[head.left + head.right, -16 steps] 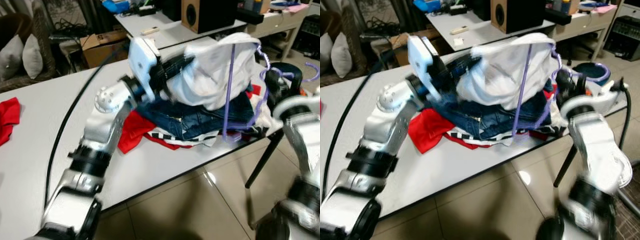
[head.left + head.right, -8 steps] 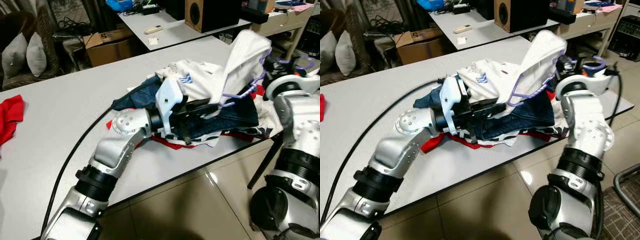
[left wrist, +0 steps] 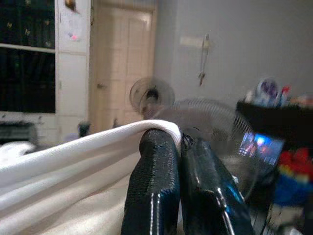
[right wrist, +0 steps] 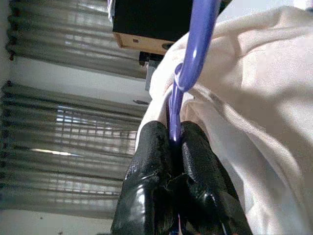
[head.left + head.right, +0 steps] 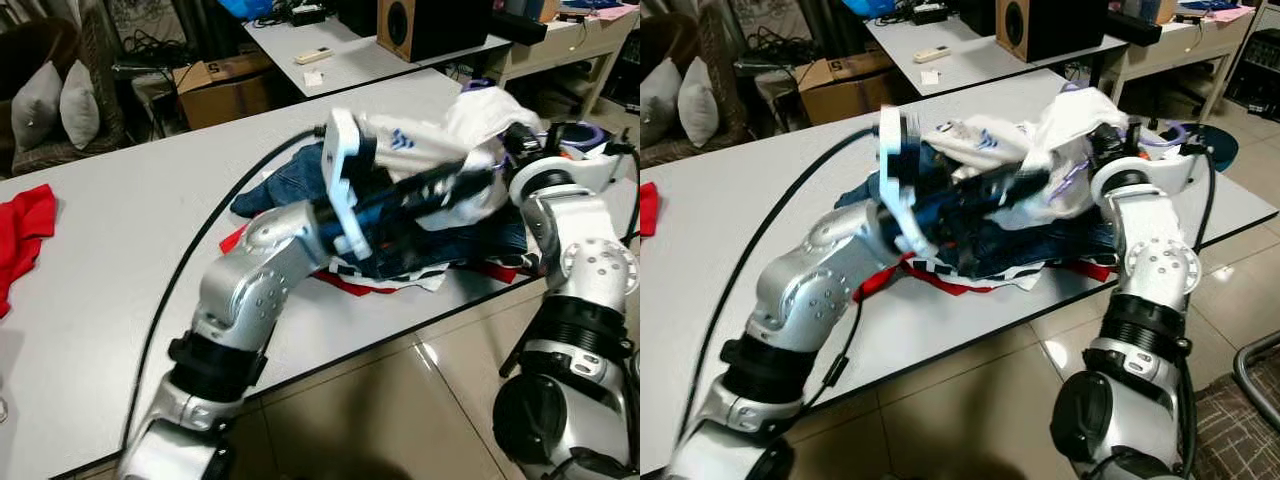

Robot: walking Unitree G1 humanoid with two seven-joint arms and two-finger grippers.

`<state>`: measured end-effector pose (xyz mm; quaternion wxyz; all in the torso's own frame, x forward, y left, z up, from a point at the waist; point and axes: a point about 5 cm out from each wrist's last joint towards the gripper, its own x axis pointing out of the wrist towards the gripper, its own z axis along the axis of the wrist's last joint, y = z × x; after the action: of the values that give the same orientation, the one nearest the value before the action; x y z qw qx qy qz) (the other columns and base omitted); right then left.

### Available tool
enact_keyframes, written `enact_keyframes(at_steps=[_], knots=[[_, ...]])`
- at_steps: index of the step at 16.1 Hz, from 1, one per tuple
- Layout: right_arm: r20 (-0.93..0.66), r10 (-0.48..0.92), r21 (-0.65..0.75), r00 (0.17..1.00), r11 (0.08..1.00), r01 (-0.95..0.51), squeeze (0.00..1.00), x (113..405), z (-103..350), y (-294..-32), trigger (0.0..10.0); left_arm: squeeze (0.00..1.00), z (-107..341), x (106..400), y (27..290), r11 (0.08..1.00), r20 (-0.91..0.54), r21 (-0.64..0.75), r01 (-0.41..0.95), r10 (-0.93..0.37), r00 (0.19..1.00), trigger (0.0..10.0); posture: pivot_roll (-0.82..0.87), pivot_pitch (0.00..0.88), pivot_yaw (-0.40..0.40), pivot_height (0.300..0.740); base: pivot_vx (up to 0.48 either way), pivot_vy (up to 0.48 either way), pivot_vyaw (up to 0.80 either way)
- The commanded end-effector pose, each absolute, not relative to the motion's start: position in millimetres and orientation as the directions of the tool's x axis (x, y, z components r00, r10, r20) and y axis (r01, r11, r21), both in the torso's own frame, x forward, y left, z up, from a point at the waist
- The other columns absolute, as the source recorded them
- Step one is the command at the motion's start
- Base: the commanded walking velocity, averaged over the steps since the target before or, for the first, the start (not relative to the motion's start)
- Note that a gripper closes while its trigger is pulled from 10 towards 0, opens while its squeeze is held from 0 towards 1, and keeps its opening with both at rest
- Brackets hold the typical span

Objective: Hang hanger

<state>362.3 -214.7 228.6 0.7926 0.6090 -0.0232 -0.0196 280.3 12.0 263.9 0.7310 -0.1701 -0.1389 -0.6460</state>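
A white garment [image 5: 430, 150] lies bunched on top of a pile of clothes [image 5: 450, 240] at the right end of the white table [image 5: 130, 220]. A purple hanger [image 4: 190, 58] runs inside the garment; bits of it show at the cloth's edge [image 5: 1070, 182]. My left gripper [image 3: 180, 139] reaches across the pile and is shut on a fold of the white garment. My right gripper [image 4: 173, 134] is at the pile's far right, shut on the hanger's purple rod, with white cloth draped beside it.
Jeans [image 5: 290, 185], a red garment [image 5: 345, 283] and a checked cloth sit under the white one. A red cloth [image 5: 22, 230] lies at the table's left. A black cable [image 5: 190, 260] crosses the table. Behind stand a cardboard box [image 5: 225, 85], a second table [image 5: 350, 55] and a speaker [image 5: 425, 25].
The white garment and hanger, held high a second ago, have come down onto the pile. My left arm dropped away from the garment, then reached back across the pile and took hold of it.
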Motion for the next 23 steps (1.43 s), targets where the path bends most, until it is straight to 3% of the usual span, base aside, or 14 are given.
enact_keyframes(at_steps=[1, 2, 3, 4, 6, 8, 9, 12, 15, 16, 17, 18, 19, 23], knots=[[0.031, -0.048, 0.961, 0.998, 0.275, -0.016, 0.0, 364, 234, -209, 10.0, 0.0, 277, 278, 11, 0.081, 0.469, -0.066, 0.995, -0.877, 0.103, 0.0, -0.11, 0.0, 0.124, 0.74, 0.0, 0.0, 0.0], [0.03, -0.049, 0.961, 0.998, 0.276, -0.015, 0.0, 363, 233, -208, 10.0, 0.0, 281, 280, 9, 0.071, 0.489, -0.101, 0.992, -0.865, 0.112, 0.0, -0.11, 0.0, 0.127, 0.74, 0.0, 0.0, 0.0], [0.027, -0.049, 0.963, 0.998, 0.271, -0.013, 0.0, 363, 232, -207, 10.0, 0.0, 280, 285, 6, 0.12, 0.474, -0.109, 0.987, -0.866, 0.158, 0.0, -0.11, 0.0, 0.127, 0.74, 0.0, 0.0, 0.0], [0.031, -0.038, 0.964, 0.999, 0.264, -0.02, 0.0, 361, 232, -203, 10.0, 0.0, 274, 304, 5, 0.294, 0.42, -0.121, 0.948, -0.85, 0.317, 0.0, -0.11, 0.0, 0.132, 0.74, 0.0, 0.0, 0.0], [0.034, 0.013, 0.956, 0.999, 0.293, -0.036, 0.0, 356, 232, -193, 10.0, 0.0, 275, 323, 11, 0.434, 0.42, -0.177, 0.883, -0.778, 0.467, 0.0, -0.11, 0.0, 0.129, 0.74, 0.0, 0.0, 0.0], [0.02, 0.077, 0.933, 0.997, 0.358, -0.046, 0.0, 348, 227, -183, 10.0, 0.0, 273, 351, 27, 0.648, 0.377, -0.219, 0.73, -0.634, 0.675, 0.0, -0.11, 0.0, 0.127, 0.74, 0.0, 0.0, 0.0], [0.023, 0.084, 0.929, 0.996, 0.365, -0.053, 0.0, 342, 227, -184, 10.0, 0.0, 269, 366, 42, 0.766, 0.323, -0.173, 0.619, -0.549, 0.771, 0.0, -0.11, 0.0, 0.131, 0.74, 0.0, 0.0, 0.0], [0.035, 0.074, 0.93, 0.997, 0.363, -0.06, 0.0, 330, 229, -193, 10.0, 0.0, 268, 384, 73, 0.888, 0.301, -0.121, 0.445, -0.394, 0.868, 0.0, -0.12, 0.0, 0.137, 0.74, 0.0, 0.0, 0.0], [0.04, 0.051, 0.938, 0.998, 0.344, -0.055, 0.0, 321, 230, -201, 10.0, 0.0, 257, 392, 85, 0.921, 0.251, -0.054, 0.385, -0.36, 0.898, 0.0, -0.12, 0.0, 0.136, 0.74, 0.0, 0.0, 0.0], [0.045, 0.06, 0.938, 0.997, 0.342, -0.063, 0.0, 319, 231, -200, 10.0, 0.0, 244, 393, 82, 0.912, 0.175, 0.014, 0.41, -0.406, 0.897, 2.2, -0.12, 0.0, 0.136, 0.74, 0.0, 0.0, 0.0], [0.046, 0.066, 0.938, 0.997, 0.341, -0.066, 0.0, 318, 232, -198, 10.0, 0.0, 234, 394, 79, 0.909, 0.117, 0.057, 0.412, -0.416, 0.902, 10.0, -0.12, 0.0, 0.136, 0.74, 0.0, 0.0, 0.0], [0.045, 0.072, 0.937, 0.996, 0.343, -0.067, 0.0, 318, 233, -197, 10.0, 0.0, 224, 393, 74, 0.88, 0.067, 0.051, 0.472, -0.474, 0.878, 10.0, -0.12, 0.0, 0.132, 0.74, 0.0, 0.0, 0.0], [0.045, 0.075, 0.936, 0.996, 0.344, -0.068, 0.0, 319, 235, -197, 10.0, 1.0, 220, 390, 71, 0.855, 0.054, 0.043, 0.516, -0.518, 0.854, 10.0, -0.12, 0.0, 0.13, 0.74, 0.0, 0.0, 0.0], [0.035, 0.076, 0.901, 0.996, 0.429, -0.064, 0.0, 318, 240, -198, 10.0, 1.0, 216, 391, 83, 0.821, -0.002, 0.101, 0.561, -0.564, 0.826, 10.0, -0.12, 0.0, 0.126, 0.74, 0.0, 0.0, 0.0]])
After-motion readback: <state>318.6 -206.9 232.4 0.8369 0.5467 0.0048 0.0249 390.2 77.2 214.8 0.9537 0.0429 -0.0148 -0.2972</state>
